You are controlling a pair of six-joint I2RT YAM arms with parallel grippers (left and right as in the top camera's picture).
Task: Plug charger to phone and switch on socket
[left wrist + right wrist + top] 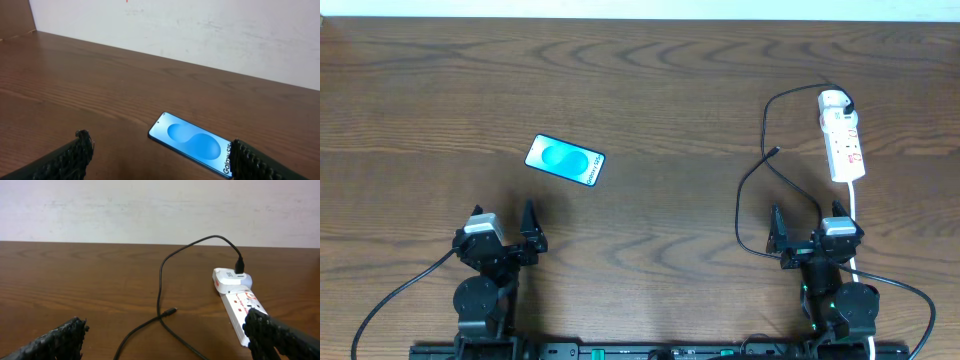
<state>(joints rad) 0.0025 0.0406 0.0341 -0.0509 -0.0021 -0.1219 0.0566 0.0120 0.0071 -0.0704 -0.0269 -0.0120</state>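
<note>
The phone (565, 160) lies flat on the table left of centre, blue screen up; it also shows in the left wrist view (192, 143), just ahead of my left gripper. My left gripper (503, 228) (160, 155) is open and empty, short of the phone. The white socket strip (843, 140) (239, 304) lies at the far right with a white plug (231, 276) in its far end. The black charger cable (767, 120) (161, 280) loops from that plug; its connector tip (775, 152) (171, 311) lies free on the table. My right gripper (805, 228) (165, 340) is open and empty, short of the cable.
The strip's white cord (855, 210) runs back toward the right arm's base. Black arm cables trail at the front left (395, 300) and front right (910, 290). A pale wall (150, 210) stands behind the table's far edge.
</note>
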